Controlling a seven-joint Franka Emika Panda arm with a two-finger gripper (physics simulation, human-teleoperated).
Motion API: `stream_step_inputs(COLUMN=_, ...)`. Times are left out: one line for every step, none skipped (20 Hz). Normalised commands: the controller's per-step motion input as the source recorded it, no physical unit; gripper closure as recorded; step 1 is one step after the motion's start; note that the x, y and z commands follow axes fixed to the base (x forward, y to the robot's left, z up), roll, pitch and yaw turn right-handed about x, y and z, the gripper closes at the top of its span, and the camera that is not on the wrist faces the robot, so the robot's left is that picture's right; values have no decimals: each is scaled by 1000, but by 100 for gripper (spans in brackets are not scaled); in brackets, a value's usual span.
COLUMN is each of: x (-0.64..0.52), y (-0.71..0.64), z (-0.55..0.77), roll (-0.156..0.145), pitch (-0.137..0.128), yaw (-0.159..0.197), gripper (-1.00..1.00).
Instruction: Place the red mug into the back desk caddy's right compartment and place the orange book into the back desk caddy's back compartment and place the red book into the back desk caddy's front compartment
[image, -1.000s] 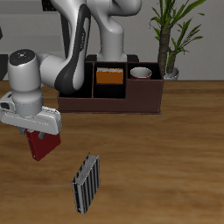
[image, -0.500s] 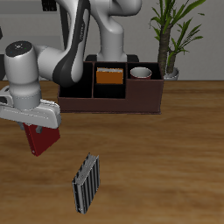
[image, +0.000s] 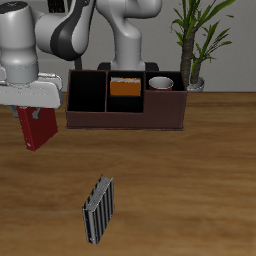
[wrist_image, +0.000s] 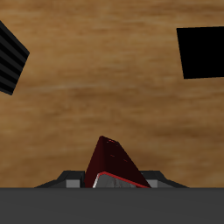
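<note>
I have the red book (image: 36, 128) clamped in the gripper (image: 33, 112), lifted clear of the table (image: 200, 180) and hanging upright below the fingers; in the wrist view its dark red cover and pale page edge (wrist_image: 112, 166) poke out between the jaws. The orange book (image: 124, 87) sits in the middle section of the back desk caddy (image: 125, 118), and something round and white-rimmed, which I take for the red mug (image: 160, 83), sits in the end section near the plant (image: 195, 40), so I judge this the last step. A grey-and-black striped book (image: 98, 210) stands nearer the front edge, well apart from my load. Next I need to carry the book over the caddy's front compartment, line it up with the slot, lower it and let go without clipping the wall.
</note>
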Motion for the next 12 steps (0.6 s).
stream_step_inputs(x=-334, y=-27, z=703, roll=-20, pitch=-46, yaw=162, gripper=100)
stream_step_inputs(x=-244, y=-45, z=490, roll=-39, pitch=-11, yaw=111, gripper=100)
stream_step_inputs(x=-479, y=98, z=710, roll=53, pitch=-4, yaw=78, gripper=100)
stream_step_inputs(x=-283, y=-31, z=423, roll=-10, pitch=-37, yaw=113, gripper=100)
stream_step_inputs(x=-362, y=-1, z=468, roll=20, pitch=6, yaw=114, gripper=100)
stream_step_inputs(x=-450, y=150, z=515, roll=81, pitch=-88, yaw=116, gripper=100)
stream_step_inputs(x=-384, y=-12, z=378, roll=-32, pitch=-21, yaw=65, gripper=100)
stream_step_inputs(x=-329, y=165, z=310, roll=47, pitch=29, yaw=178, gripper=100)
stream_step_inputs(x=-462, y=49, z=362, roll=9, pitch=29, yaw=22, gripper=100)
stream_step_inputs(x=-431, y=90, z=330, roll=18, pitch=-9, yaw=-61, gripper=100)
stream_step_inputs(x=-410, y=125, z=209, roll=-5, pitch=37, yaw=59, gripper=100)
stream_step_inputs(x=-609, y=281, z=314, roll=3, pitch=-1, yaw=72, gripper=100)
